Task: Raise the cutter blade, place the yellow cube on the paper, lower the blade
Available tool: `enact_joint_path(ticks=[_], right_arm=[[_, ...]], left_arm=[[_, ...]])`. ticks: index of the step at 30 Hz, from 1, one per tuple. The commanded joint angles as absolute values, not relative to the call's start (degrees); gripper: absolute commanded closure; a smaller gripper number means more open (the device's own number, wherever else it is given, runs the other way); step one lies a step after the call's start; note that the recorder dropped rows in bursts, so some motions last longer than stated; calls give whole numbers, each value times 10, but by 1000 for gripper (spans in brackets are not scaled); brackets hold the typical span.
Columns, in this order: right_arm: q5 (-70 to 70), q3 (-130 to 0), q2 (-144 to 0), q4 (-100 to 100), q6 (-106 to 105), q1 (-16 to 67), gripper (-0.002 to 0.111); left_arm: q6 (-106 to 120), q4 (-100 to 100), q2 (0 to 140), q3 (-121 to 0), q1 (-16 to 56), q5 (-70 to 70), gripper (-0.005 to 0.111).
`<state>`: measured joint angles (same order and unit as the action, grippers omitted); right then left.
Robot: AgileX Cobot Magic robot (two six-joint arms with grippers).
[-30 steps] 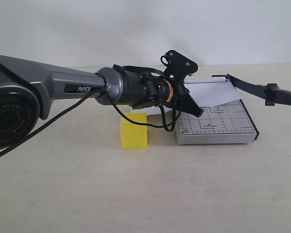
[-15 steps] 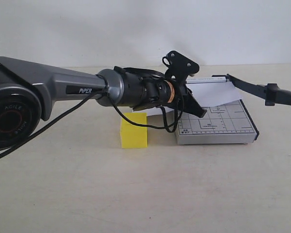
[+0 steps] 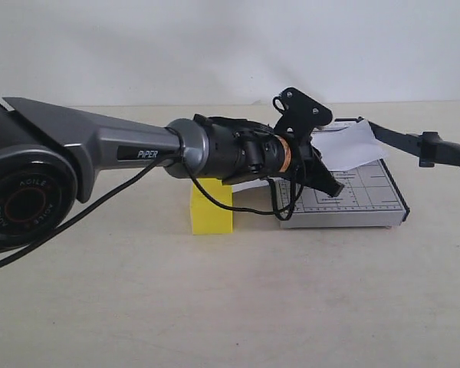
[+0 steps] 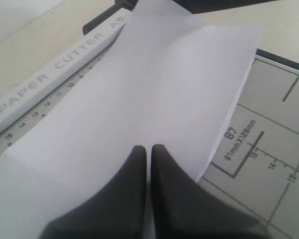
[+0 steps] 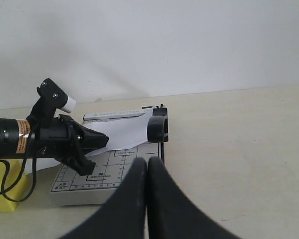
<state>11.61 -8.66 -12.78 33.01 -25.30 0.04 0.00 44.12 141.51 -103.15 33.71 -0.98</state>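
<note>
My left gripper [image 3: 336, 188] is shut with the white paper's edge between its fingers, its tips low over the grey gridded trimmer base [image 3: 368, 205]. Seen from the left wrist, the gripper [image 4: 148, 149] has hold of the white paper [image 4: 159, 89], which lies across the base [image 4: 274, 124]. The paper [image 3: 351, 144] bulges up at the back of the base. The cutter blade [image 3: 414, 142] stands raised off the base, its handle end [image 5: 158, 128] in the air with nothing holding it. The yellow cube [image 3: 212, 211] sits on the table left of the trimmer, partly behind my left arm. My right gripper [image 5: 147, 162] is shut and empty, short of the trimmer.
The trimmer's white ruler bar [image 4: 50, 79] runs along the paper's far side. My left arm [image 3: 100, 146] stretches across the table from the left, its black cable [image 3: 245, 207] hanging in front of the cube. A white wall stands behind the beige table [image 3: 230, 307].
My left gripper has slid to the right, further over the trimmer base. The paper has shifted right and lifted a little. The blade and the cube have not moved.
</note>
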Motion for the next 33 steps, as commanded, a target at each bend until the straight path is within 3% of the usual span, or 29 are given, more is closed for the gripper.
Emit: enact_joint_path(ticks=[1,33], right_arm=[[114,-86,-126,327,-264,0,109],[114,-86,-126,327,-295,0,109]], left_arm=[[-3,444,1423,-1031,347,-4,102],[27,428,1411,-1021,376,95,102]])
